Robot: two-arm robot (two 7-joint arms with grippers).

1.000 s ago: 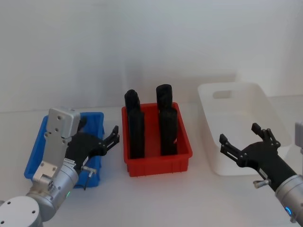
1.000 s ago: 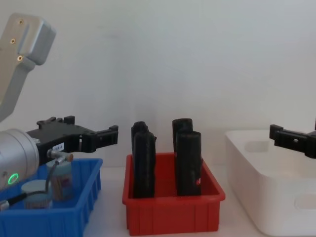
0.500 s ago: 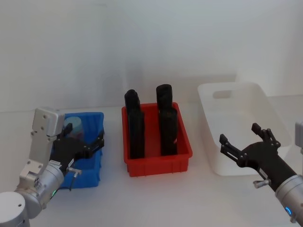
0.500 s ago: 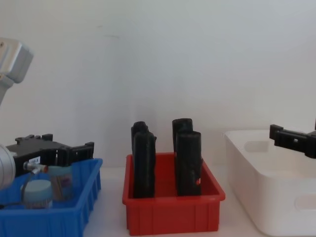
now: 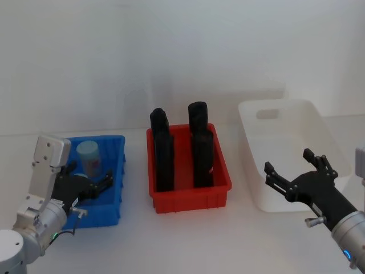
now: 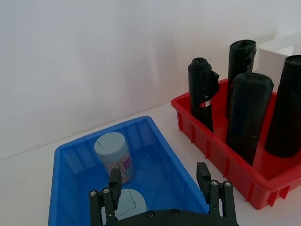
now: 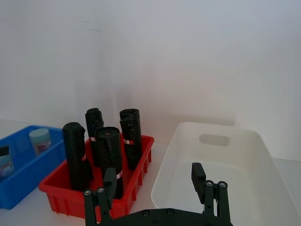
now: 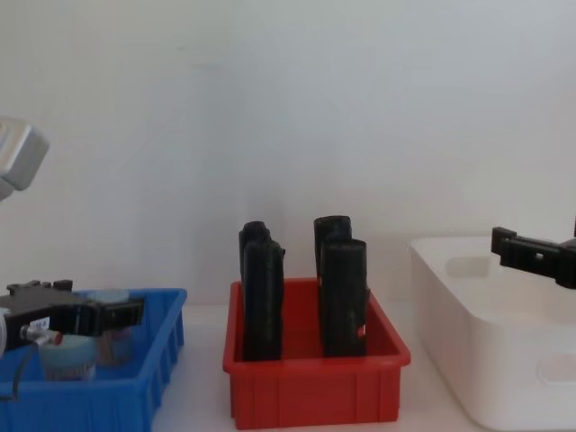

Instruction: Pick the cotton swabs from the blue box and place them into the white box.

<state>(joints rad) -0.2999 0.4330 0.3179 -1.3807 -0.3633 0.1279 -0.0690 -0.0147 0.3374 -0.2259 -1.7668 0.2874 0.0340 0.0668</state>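
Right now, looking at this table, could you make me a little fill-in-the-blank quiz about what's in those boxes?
The blue box holds ___ tubs of cotton swabs.
The red bin holds ___ black rolls.
Above the blue box, the left gripper has its jaws ___.
The white box sits nearest the ___ gripper.
Missing: two; four; open; right.

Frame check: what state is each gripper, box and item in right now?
cotton swabs: two tubs, lids on, upright in the blue box, ungripped.
blue box: holds both tubs.
white box: empty.
red bin: holds four upright black rolls.
left gripper: open, empty, low over the blue box.
right gripper: open, empty, at the white box's near end.
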